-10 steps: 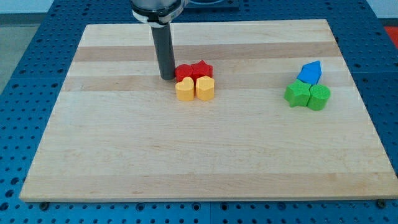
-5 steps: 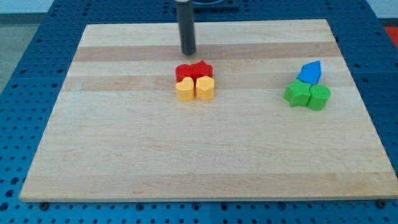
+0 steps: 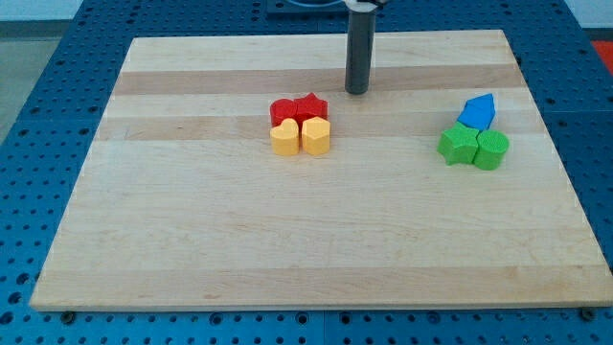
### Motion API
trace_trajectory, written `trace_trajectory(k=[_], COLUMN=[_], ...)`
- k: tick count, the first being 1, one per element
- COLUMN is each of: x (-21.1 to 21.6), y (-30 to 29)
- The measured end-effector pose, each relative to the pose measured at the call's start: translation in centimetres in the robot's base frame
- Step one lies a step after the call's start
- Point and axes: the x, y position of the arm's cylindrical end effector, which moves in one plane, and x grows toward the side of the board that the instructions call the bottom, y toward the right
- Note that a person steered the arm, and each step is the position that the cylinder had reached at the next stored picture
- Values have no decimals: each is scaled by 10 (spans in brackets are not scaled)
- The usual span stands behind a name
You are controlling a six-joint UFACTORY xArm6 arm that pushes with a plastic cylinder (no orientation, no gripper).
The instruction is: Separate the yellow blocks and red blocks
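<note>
My tip rests on the wooden board, up and to the view's right of a tight 4-block cluster, touching no block. The red round block and red star block sit directly above the 2 yellow blocks, touching them. There are no jaws, only a bare rod holding nothing; the cluster lies down-left of my tip.

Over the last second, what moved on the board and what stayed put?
Only my tip moved. It was at the left side of the red blocks, then swung up and across to the view's right, and now sits above and to the right of them, touching nothing. The red blocks and yellow blocks are still bunched together, and the blue block and green blocks have not shifted.
</note>
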Motion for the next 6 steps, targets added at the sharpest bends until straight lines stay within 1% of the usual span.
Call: trace_trajectory(k=[3, 6], x=[57, 75], y=[-8, -75])
